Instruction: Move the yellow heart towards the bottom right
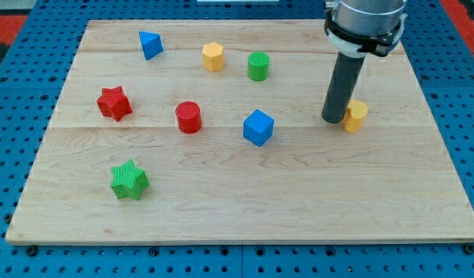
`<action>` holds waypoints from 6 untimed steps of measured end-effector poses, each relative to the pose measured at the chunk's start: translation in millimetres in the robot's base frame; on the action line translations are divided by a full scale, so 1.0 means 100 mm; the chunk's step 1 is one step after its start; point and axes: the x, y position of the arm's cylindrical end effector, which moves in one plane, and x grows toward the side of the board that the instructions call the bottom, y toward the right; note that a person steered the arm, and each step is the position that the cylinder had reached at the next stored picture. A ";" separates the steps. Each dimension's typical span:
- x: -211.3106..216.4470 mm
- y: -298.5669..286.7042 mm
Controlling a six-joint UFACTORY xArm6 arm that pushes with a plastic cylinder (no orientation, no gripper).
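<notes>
My tip (332, 120), a bare rod gripping nothing, touches the yellow heart (355, 114) just right of it; light, rigid, probably slides easily if pushed on its upper-left side.

Pale wood-grain desk (299, 201); ribbed blocks: red star (113, 103), red cylinder (188, 117), green star (129, 180), green cylinder (258, 66), blue cube (258, 127), blue triangle (150, 45), yellow hexagon (213, 56), yellow heart (356, 115).
</notes>
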 end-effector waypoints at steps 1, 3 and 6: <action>-0.42 0.06; 0.56 0.34; 0.55 0.08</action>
